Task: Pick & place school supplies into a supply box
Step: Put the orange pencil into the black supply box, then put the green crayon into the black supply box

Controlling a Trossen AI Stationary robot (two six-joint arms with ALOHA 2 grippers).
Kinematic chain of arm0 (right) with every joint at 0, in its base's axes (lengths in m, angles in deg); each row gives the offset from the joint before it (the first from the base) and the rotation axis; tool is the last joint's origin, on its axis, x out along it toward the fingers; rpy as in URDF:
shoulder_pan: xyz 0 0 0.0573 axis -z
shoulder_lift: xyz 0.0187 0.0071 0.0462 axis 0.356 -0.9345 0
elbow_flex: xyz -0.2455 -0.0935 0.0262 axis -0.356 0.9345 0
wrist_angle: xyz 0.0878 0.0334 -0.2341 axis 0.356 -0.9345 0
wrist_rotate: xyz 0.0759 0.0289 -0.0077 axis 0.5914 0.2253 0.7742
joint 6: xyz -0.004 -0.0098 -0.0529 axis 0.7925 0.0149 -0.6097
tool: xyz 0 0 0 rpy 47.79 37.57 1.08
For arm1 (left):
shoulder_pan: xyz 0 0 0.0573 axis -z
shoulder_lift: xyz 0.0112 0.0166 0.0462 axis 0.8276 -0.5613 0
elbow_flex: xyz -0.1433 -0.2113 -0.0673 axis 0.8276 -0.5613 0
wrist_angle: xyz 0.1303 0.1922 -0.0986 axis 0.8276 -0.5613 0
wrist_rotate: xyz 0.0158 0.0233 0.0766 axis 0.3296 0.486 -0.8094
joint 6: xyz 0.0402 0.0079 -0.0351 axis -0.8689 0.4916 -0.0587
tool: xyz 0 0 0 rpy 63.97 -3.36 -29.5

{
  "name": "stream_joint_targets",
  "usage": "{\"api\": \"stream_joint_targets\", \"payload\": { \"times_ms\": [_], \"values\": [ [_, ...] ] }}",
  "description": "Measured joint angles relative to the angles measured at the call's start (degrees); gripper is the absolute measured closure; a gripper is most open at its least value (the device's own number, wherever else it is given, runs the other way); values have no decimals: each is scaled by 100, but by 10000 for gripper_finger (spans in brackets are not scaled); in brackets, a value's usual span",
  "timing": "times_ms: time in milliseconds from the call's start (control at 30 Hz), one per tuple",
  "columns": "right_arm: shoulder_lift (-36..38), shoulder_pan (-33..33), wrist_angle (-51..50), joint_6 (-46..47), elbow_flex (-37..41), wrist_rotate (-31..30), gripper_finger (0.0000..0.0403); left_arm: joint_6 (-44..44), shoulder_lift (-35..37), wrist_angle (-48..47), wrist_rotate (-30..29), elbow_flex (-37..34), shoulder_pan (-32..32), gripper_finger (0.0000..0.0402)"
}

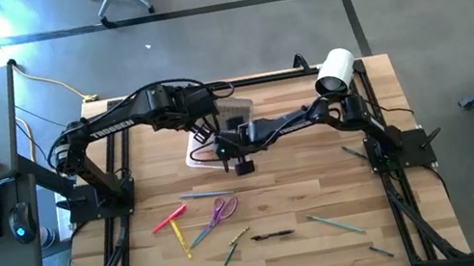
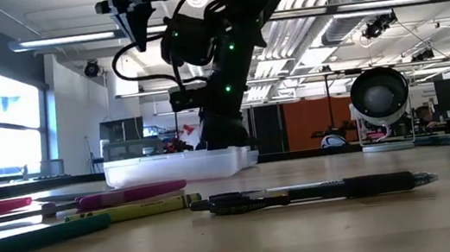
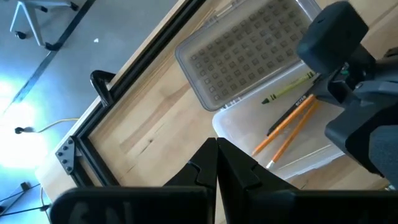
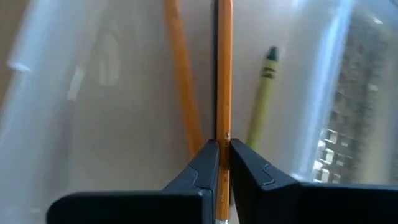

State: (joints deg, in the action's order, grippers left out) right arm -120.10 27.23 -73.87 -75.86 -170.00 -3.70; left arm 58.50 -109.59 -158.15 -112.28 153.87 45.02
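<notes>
The clear supply box (image 1: 210, 146) stands open at the table's middle, its ribbed lid (image 3: 249, 53) folded back toward the far edge. Inside lie a green crayon (image 4: 264, 93) and an orange pencil (image 4: 180, 81). My right gripper (image 4: 224, 149) reaches down into the box, shut on a second orange pencil (image 4: 224, 68). My left gripper (image 3: 216, 168) hangs shut and empty above the box's far left side. Loose school supplies lie nearer the front: a pink marker (image 1: 169, 218), purple scissors (image 1: 221, 209) and a black pen (image 1: 273, 235). My right gripper pinches the orange pencil's shaft (image 4: 224, 134) between its two fingers. The pencil runs along the fingers and sticks out past their tips. The fingers slant down into the box from the table's right. The pencil's far end points at the box floor; whether it rests there I cannot tell.
A large white cylinder (image 1: 335, 70) sits at the far right corner. Green pencils (image 1: 336, 223) lie scattered at the front right. In the low view the black pen (image 2: 321, 191) and markers (image 2: 130, 195) lie close in front of the box (image 2: 178, 167).
</notes>
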Motion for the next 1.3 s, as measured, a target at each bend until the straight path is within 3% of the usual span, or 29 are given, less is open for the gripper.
{"api": "stream_joint_targets", "payload": {
  "times_ms": [367,533,667,800,900,1067,1200,1300],
  "values": [
    [267,-276,-590,-100,0,-1135,324,0,0,2,0,0,0,355],
    [932,-578,-2283,590,0,-806,313,0,0,0,46,0,0,355],
    [1636,-862,-4128,1976,125,-272,318,0,0,1,46,0,0,355],
    [2816,-1240,-4745,2737,1035,-392,328,1,0,7,44,0,0,355],
    [3931,-1512,-4712,3830,1986,-306,335,11,0,30,35,0,0,355],
    [5619,-1870,-4087,5654,3608,846,345,9,0,225,15,1,0,355],
    [6480,-1980,-3369,6196,4669,1739,347,7,0,382,-2,2,0,355],
    [6842,-1980,-2918,6211,5229,1867,348,6,0,429,-2,0,0,355]
  ]
}}
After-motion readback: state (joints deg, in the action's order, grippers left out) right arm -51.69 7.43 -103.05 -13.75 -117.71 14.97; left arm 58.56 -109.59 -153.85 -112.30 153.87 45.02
